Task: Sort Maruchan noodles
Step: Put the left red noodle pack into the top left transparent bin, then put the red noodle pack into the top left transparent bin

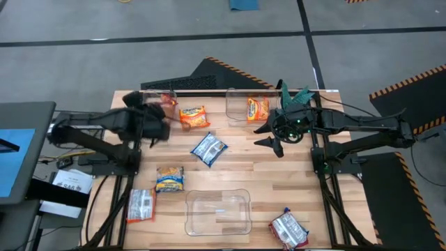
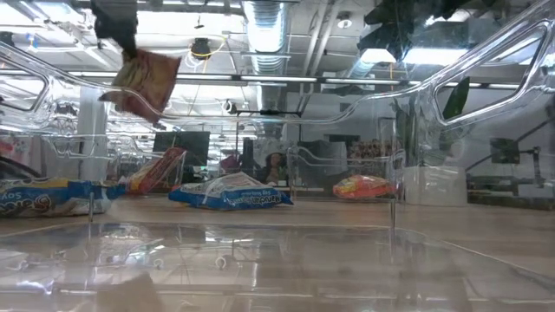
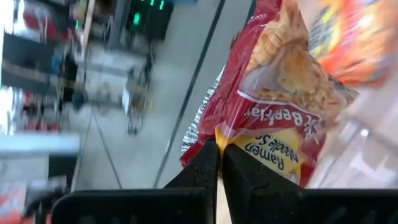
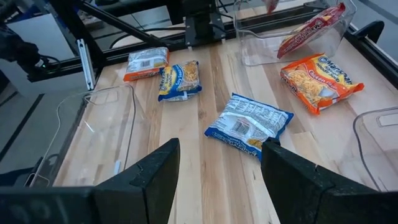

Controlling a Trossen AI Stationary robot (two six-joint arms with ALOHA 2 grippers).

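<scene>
My left gripper (image 3: 219,163) is shut on a red Maruchan noodles packet (image 3: 280,99), which hangs high over the table's far left (image 2: 143,82) beside a clear bin (image 1: 182,91). A second red packet (image 4: 311,26) leans inside that bin. Orange (image 1: 194,117), blue-and-white (image 1: 209,148), blue-and-yellow (image 1: 169,178) and orange-and-silver (image 1: 141,206) packets lie flat on the wood. Another orange packet (image 1: 258,108) lies in the far middle bin (image 1: 231,118). My right gripper (image 4: 221,165) is open above the table's far right, and nothing is between its fingers. My left gripper pinches the red packet's crimped edge (image 3: 216,134) between its two shut fingers. The fingers slant downward from the table's left. The packet is lifted clear of the table and hangs tilted below the gripper (image 2: 117,26).
An empty clear bin (image 1: 189,209) stands at the near middle, and a red-and-silver packet (image 1: 289,229) lies to its right at the near edge. Green leaf-like pieces sit at the far right on my right arm. Bare wood lies between the packets.
</scene>
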